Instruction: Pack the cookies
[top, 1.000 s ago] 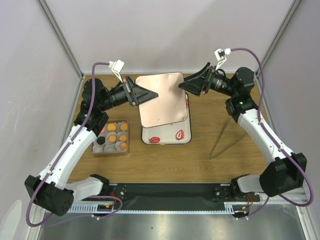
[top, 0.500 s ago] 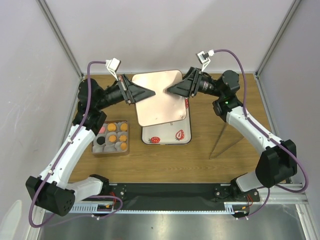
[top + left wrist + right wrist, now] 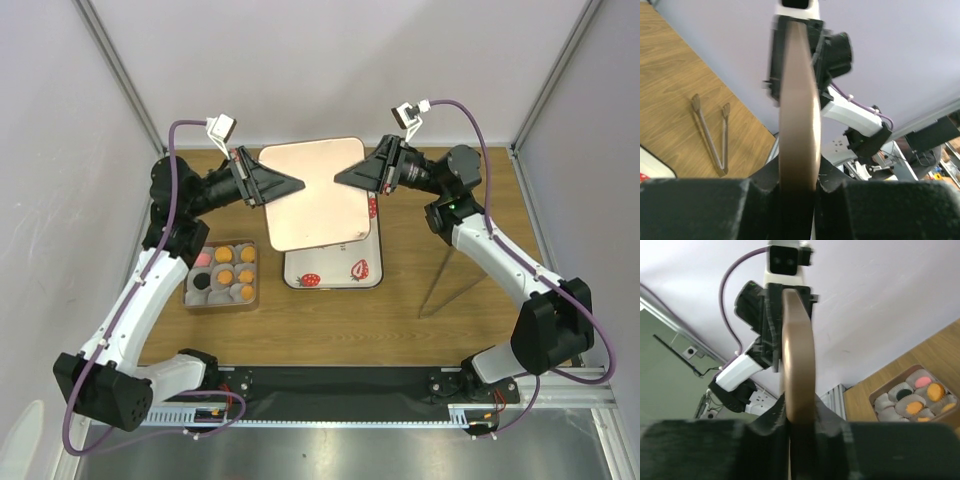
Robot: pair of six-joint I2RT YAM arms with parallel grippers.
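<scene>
Cookies (image 3: 224, 276) sit boxed at the table's (image 3: 420, 330) left. The left end effector (image 3: 298, 184) and right end effector (image 3: 340, 180), both clamped on the pink lid's (image 3: 318, 205) edges, have raised it, likely the cookie box's lid.

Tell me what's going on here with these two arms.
Both arms are holding one pink lid between them. The left gripper clamps its left edge and the right gripper its right edge, over the white strawberry-print box. The cookies sit in paper cups in a small brown tray on the left, with neither gripper near them. Tongs lie on the table to the right.
</scene>
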